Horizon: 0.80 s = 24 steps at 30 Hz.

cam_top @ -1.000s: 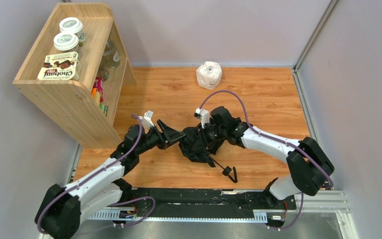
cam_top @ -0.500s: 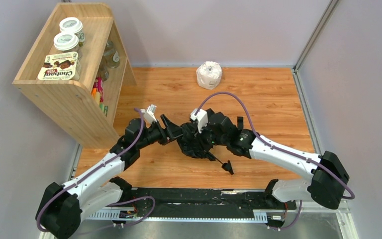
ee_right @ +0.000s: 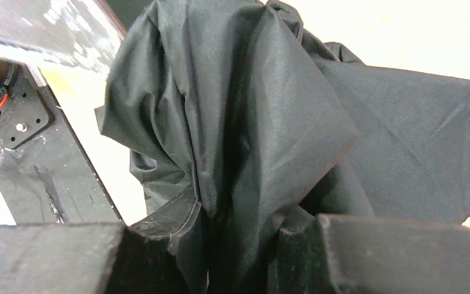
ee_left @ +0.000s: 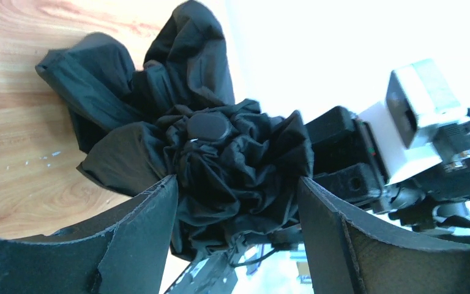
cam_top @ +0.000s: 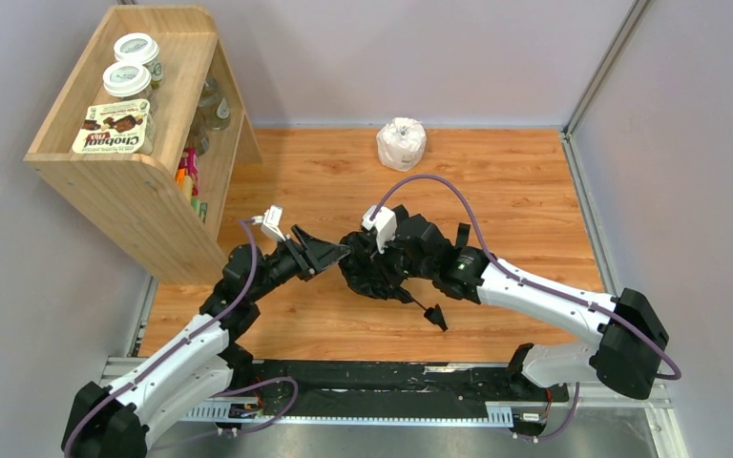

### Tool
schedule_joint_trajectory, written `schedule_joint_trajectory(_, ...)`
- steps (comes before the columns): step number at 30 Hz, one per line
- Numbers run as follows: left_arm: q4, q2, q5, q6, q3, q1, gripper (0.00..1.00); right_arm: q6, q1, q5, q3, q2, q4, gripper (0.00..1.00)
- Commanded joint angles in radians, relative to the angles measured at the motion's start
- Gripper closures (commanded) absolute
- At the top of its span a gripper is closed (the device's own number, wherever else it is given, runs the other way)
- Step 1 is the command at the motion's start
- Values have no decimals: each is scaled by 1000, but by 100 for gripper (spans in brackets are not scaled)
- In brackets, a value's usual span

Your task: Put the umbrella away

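Umbrella (cam_top: 370,275) sits mid-tabletop (cam_top: 525,191), between the two arms. The canopy is a crumpled black bundle. A thin shaft (cam_top: 420,305) runs out of it toward the near right and ends in a small handle knob (cam_top: 436,319). Cannot tell if the knob touches the wood.

Right pincer (ee_right: 242,214): jaws drawn close, a fold of umbrella fabric (ee_right: 251,122) pinched between the fingers. From above it is half buried in the bundle's right side (cam_top: 396,260).

Left pincer (ee_left: 237,182): jaws spread wide, holding nothing. The bunched top of the canopy (ee_left: 220,159), with its round black cap (ee_left: 207,127), lies in the gap between the fingers. Cloth comes close to both inner faces; contact is not clear. From above, the tips sit just beside the bundle's left edge (cam_top: 340,253).

Wooden shelf (cam_top: 143,205) stands far left, jars (cam_top: 132,69) and a snack box (cam_top: 115,129) on top. White paper roll (cam_top: 401,143) stands at the far edge, well apart from the umbrella.
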Motion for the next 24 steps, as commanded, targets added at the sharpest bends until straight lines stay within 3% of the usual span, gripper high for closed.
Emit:
schedule_joint_trajectory(1, 94, -52, -75, -56, 21, -5, 22, -9, 0, 26, 69, -21, 2, 100)
schedule_joint_trajectory(7, 152, -29, -106, -56, 48, -18, 22, -6, 2, 6, 89, -19, -9, 100)
schedule_joint_trajectory(13, -166, 41, -91, 50, 199, -34, 21, -34, 20, 32, 127, -21, -43, 100)
schedule_joint_trajectory(24, -23, 232, 49, 78, 202, -67, 21, -75, 63, 88, 177, -25, -49, 100)
